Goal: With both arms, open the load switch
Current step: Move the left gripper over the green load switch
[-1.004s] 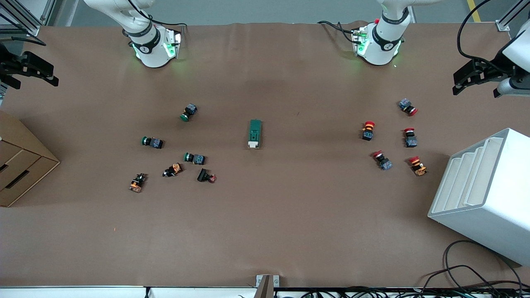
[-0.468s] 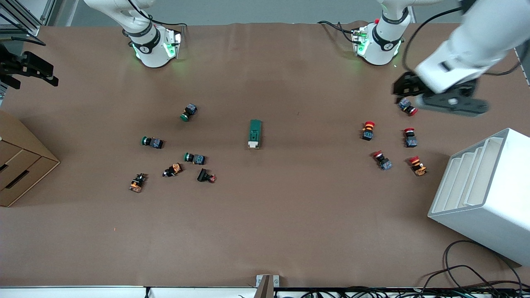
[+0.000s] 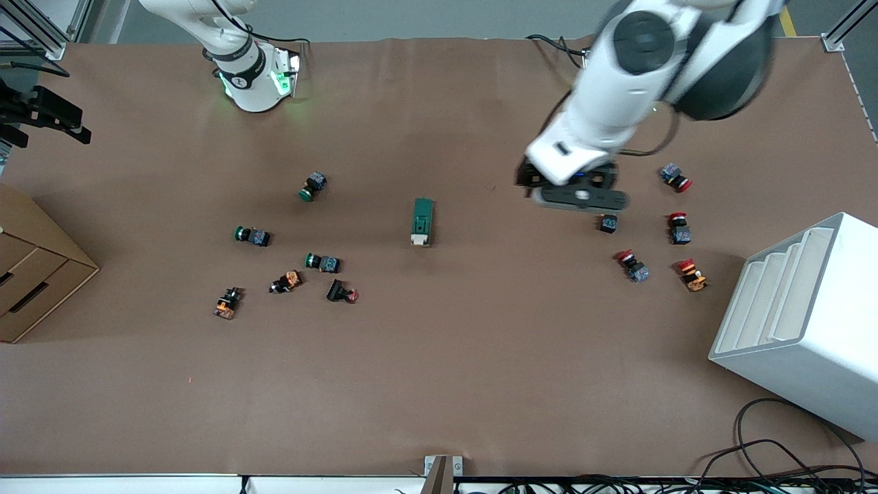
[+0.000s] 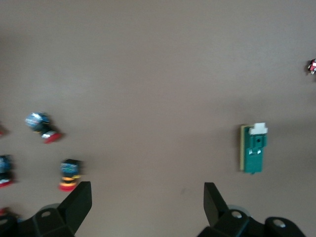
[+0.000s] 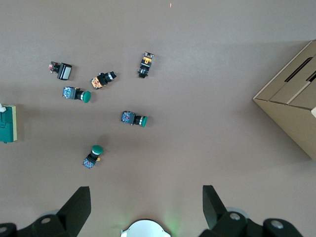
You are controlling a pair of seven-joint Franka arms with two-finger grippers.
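Front view: you are looking at the load switch (image 3: pixel 422 221) lying flat mid-counter (image 3: pixel 439 384), white tab toward the camera. The left hand (image 3: pixel 542 180) is hanging over bare counter between the switch and the red buttons (image 3: pixel 679 226); its finger spread cannot be told here. The right hand (image 3: pixel 41 113) is waiting at the right arm's end of the counter, beside the cardboard box (image 3: pixel 34 267).

Left wrist view: the left hand (image 4: pixel 147 202) is showing its fingers (image 4: pixel 76 202) spread wide, gripping nothing, with the switch (image 4: pixel 254 148) well apart from them.

Right wrist view: the right hand (image 5: pixel 145 202) is likewise standing spread and empty over the green buttons (image 5: pixel 133 118); the switch (image 5: pixel 7 123) is sitting at the frame's edge.
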